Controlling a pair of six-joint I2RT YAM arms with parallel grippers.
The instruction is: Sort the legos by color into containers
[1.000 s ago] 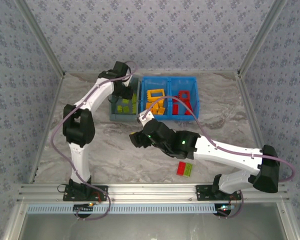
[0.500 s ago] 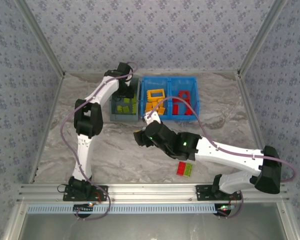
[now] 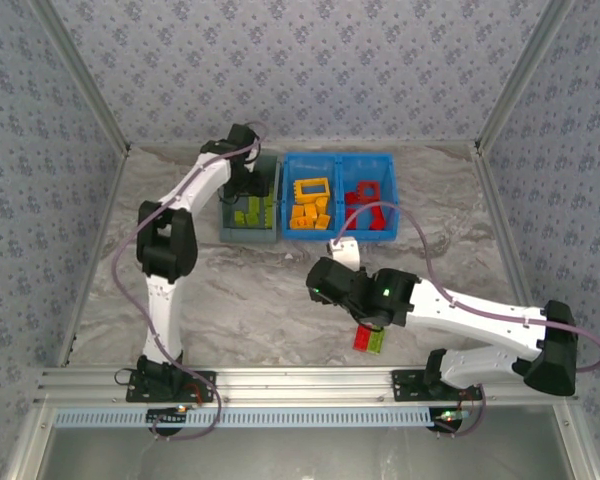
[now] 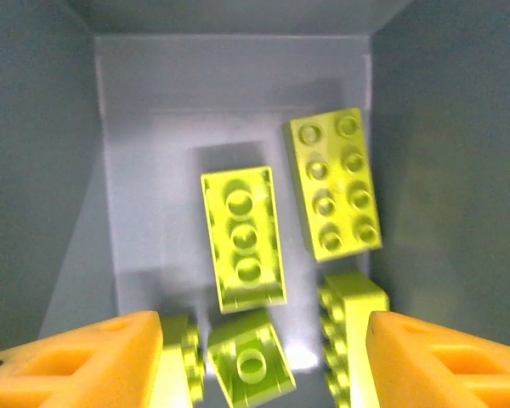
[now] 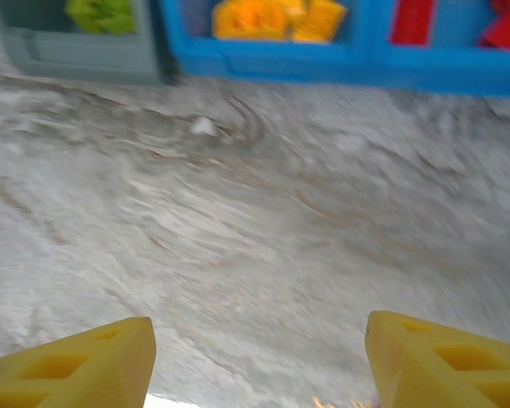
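Looking down the left wrist view, my left gripper [image 4: 259, 367] hangs open over the dark grey bin [image 4: 136, 127], and several lime green legos [image 4: 240, 238] lie loose on its floor, none between the fingers. From the top view the left gripper [image 3: 248, 192] sits over that bin [image 3: 225, 232]. The blue tray [image 3: 338, 160] holds orange-yellow legos [image 3: 310, 208] in its left compartment and red legos [image 3: 368, 208] in its right. My right gripper [image 3: 318, 283] is open and empty above bare table [image 5: 255, 255]. A red lego [image 3: 362, 341] and a green lego [image 3: 379, 341] lie near the front edge, partly under the right arm.
Patterned walls and metal posts close in the marble table on three sides. The grey bin [image 5: 76, 42] and blue tray [image 5: 340, 64] stand along the top of the right wrist view. Open table surface lies left of the right gripper.
My left gripper has opened over the grey bin. The right arm has swung right and back toward the front edge, coming close above the two loose bricks.
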